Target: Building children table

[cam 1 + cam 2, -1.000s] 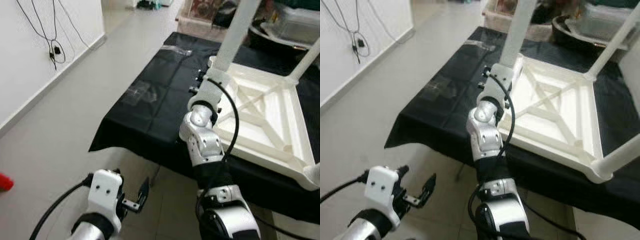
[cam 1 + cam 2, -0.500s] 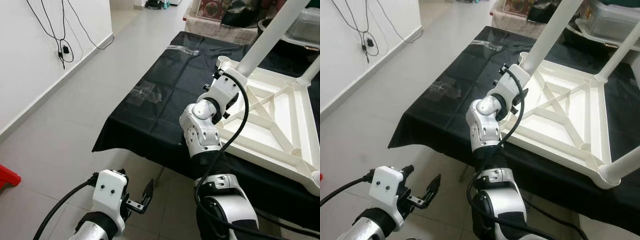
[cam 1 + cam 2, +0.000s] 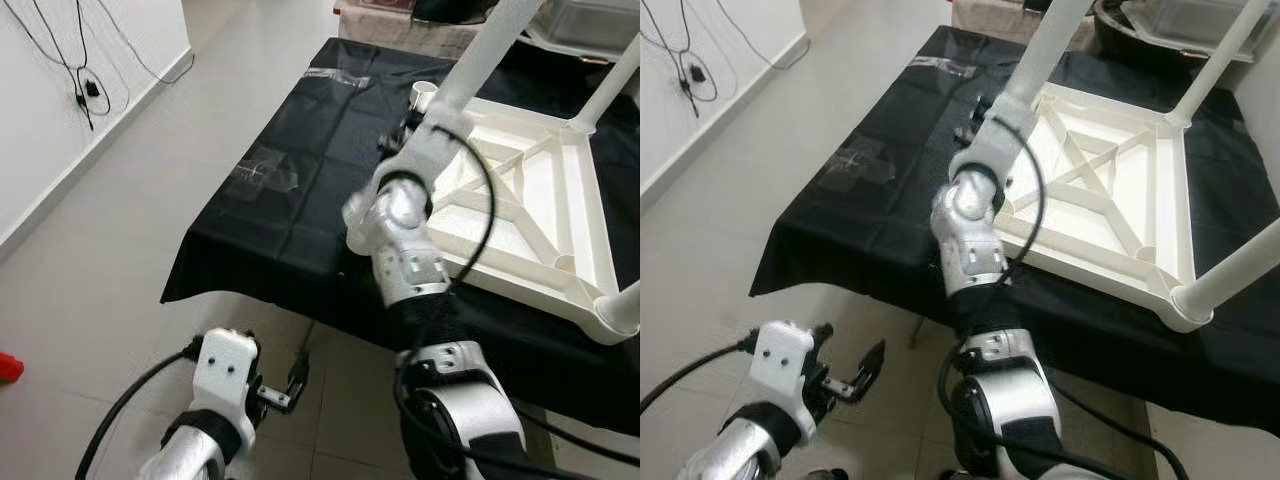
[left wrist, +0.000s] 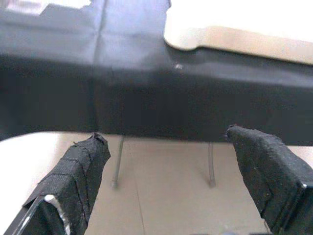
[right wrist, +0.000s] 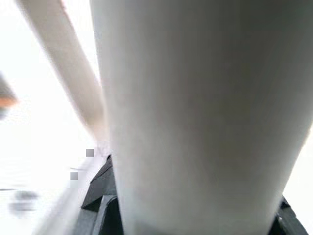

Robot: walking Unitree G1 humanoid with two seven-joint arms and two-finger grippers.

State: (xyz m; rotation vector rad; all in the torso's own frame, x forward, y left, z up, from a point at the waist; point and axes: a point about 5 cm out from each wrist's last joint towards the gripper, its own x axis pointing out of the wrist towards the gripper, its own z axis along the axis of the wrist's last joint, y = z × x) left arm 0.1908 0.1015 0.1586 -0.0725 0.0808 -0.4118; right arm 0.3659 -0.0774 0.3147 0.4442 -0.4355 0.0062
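Note:
A white children's table (image 3: 520, 285) lies upside down on a black-covered table (image 3: 300, 180). My right gripper (image 3: 408, 128) is shut on a white leg (image 3: 480, 55), which slants up and to the right. In the right wrist view this leg (image 5: 195, 112) sits between the black fingers (image 5: 105, 205). Its lower end is by the open corner socket (image 3: 425, 92); I cannot tell whether it is seated. Two more legs (image 3: 1230, 40) (image 3: 1230, 280) stand at the far and near right corners. My left gripper (image 4: 166, 142) hangs open and empty just above table height, by the table's front edge.
A clear tape patch (image 3: 258, 172) sits on the black cloth. Cables (image 3: 85, 90) hang on the white wall to the left, above the tiled floor (image 3: 110, 250). A red object (image 3: 8, 367) lies at the left edge. Bins (image 3: 580, 20) stand behind the table.
The view has shifted with my head. My right gripper stays shut on the leg, which has tilted from steep to more slanted. The left gripper stays open.

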